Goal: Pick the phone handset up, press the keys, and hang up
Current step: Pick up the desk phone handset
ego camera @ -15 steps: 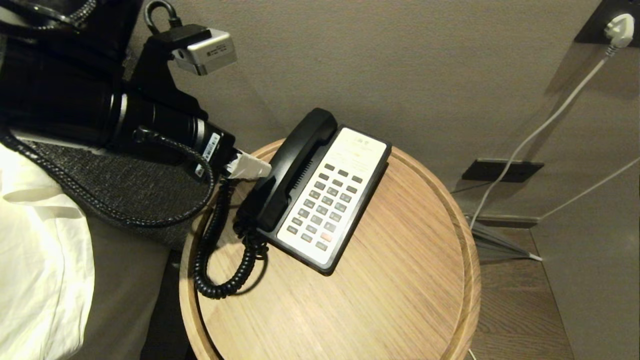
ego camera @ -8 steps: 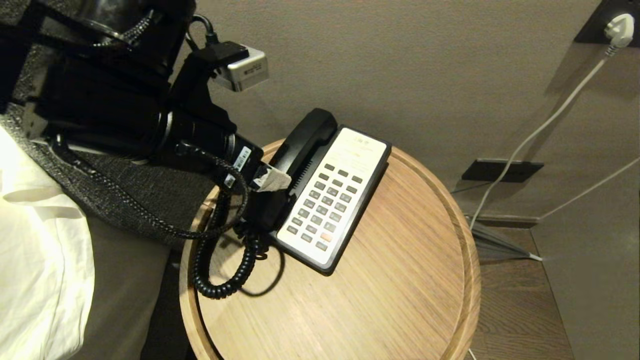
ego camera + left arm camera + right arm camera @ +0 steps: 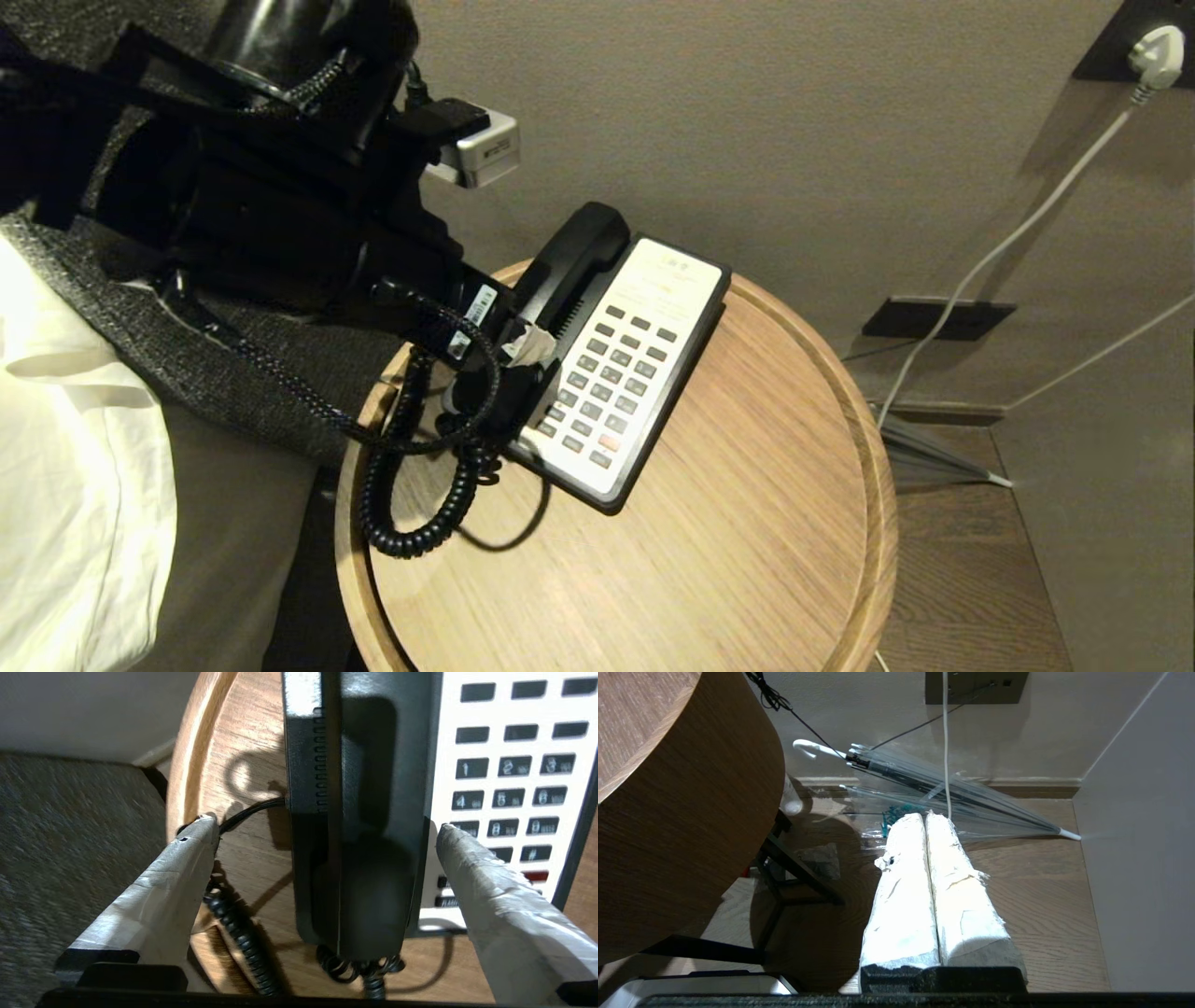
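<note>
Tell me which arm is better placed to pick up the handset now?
The left. The left gripper has open jaws on both sides of the handset, which lies on the phone. The right gripper hangs shut well above the floor beside the table.

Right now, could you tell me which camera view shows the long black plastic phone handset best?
The head view: the long black plastic phone handset shows along most of its length. The left wrist view cuts off its upper end; the right wrist view shows none.

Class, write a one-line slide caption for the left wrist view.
Open left gripper straddling the phone handset on its cradle, keypad alongside.
</note>
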{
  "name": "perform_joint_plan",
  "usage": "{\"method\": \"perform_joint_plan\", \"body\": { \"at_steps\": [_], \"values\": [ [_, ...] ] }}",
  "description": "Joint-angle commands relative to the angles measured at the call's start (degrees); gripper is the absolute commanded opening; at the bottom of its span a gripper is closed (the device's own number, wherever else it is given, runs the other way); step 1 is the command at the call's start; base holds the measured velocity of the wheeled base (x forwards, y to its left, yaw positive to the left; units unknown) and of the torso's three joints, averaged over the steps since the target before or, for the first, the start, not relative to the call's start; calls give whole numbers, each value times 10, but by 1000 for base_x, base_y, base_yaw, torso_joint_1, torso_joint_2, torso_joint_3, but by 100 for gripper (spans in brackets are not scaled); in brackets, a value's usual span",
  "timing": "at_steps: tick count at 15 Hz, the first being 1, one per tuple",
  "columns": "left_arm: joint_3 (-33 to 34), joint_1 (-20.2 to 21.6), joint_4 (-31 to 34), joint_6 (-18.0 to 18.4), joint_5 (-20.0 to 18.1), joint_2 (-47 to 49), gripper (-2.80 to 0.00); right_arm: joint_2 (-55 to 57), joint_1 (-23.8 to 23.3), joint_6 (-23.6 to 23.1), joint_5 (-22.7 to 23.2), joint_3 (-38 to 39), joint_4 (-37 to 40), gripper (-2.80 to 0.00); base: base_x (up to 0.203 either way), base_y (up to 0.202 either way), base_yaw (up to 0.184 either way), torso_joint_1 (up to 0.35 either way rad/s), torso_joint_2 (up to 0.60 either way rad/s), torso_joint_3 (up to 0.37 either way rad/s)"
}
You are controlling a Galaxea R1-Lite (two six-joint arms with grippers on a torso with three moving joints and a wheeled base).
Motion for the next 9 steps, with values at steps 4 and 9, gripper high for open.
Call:
{"method": "perform_joint_plan", "body": {
  "at_steps": [4, 9],
  "values": [
    [-2, -3, 0, -26, 1, 5, 0, 0, 0, 0, 0, 11, 0, -280, 0, 0, 0, 0, 0, 0],
    [-2, -4, -2, -35, 1, 8, 0, 0, 0, 0, 0, 11, -1, -280, 0, 0, 0, 0, 0, 0]
  ]
}}
